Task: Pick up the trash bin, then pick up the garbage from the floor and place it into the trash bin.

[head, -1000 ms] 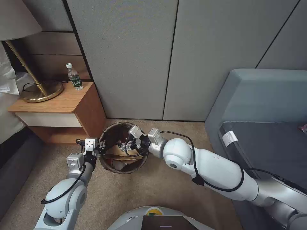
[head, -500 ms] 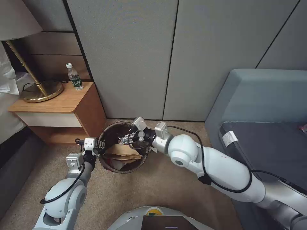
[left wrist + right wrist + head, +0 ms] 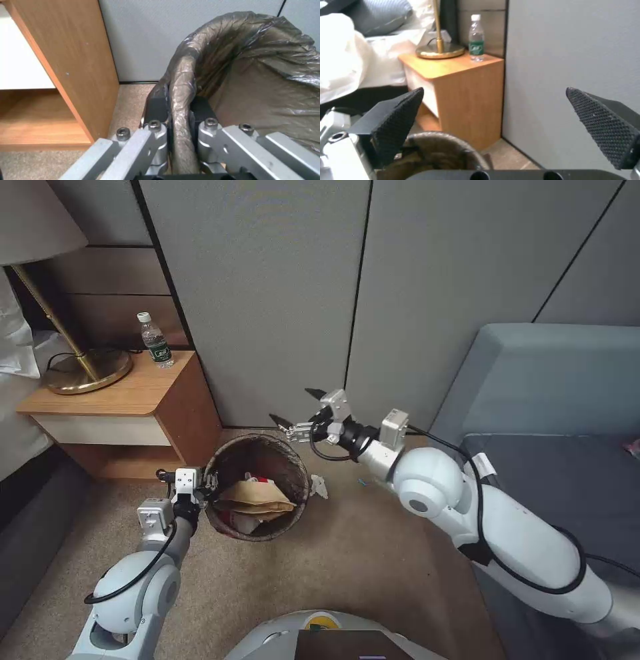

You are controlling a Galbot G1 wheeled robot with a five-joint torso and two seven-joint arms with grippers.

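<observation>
The trash bin stands on the carpet beside the nightstand, a brown liner folded over its rim. Garbage lies inside: a crumpled brown paper bag and a red-and-white cup. My left gripper is shut on the bin's near-left rim; in the left wrist view my left gripper clamps the liner-covered rim of the trash bin. My right gripper hangs open above the bin's far-right side, holding nothing; its pads stand wide apart over the bin's rim. A white tissue lies on the floor right of the bin.
A wooden nightstand left of the bin carries a brass lamp and a green-labelled bottle. Grey wall panels close the back. A grey sofa fills the right. Open carpet lies in front of the bin.
My right gripper has risen out of the bin, moved up and to the right, and spread open. The paper bag stays inside. The left gripper and bin have not moved.
</observation>
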